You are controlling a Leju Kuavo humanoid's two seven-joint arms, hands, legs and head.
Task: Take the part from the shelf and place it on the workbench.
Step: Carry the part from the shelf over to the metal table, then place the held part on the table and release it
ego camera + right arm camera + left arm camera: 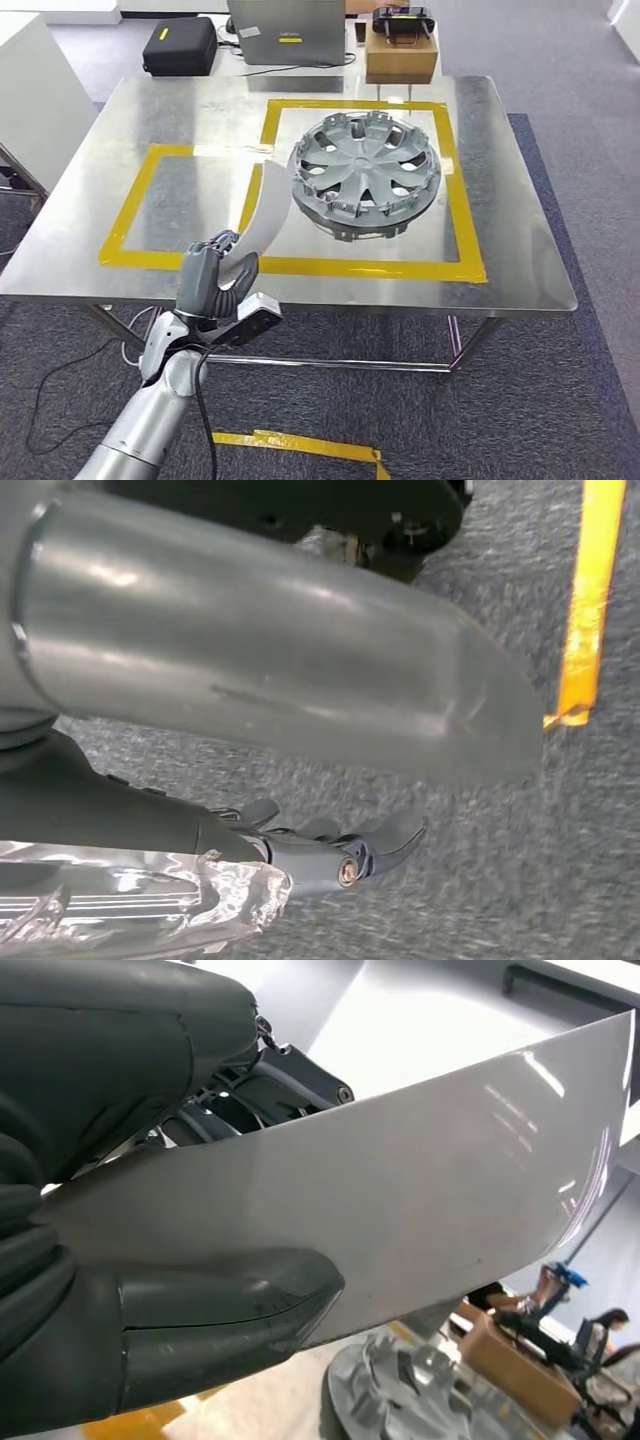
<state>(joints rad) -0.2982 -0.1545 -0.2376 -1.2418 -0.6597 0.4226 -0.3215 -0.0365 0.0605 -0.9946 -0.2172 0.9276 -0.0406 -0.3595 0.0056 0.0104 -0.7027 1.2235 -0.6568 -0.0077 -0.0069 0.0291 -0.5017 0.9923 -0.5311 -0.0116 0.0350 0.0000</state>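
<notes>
One curved white part (pixel 266 208) in left hand (pixel 212 281)

workshop or test lab | steel workbench (pixel 90 230) with yellow tape outlines (pixel 362 268) | grey carpet (pixel 573 400) | equipment case (pixel 180 47)

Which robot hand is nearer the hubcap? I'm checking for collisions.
Left. The left robot hand holds a white sheet at the table edge beside the hubcap; the right robot hand hangs over carpet.
</notes>
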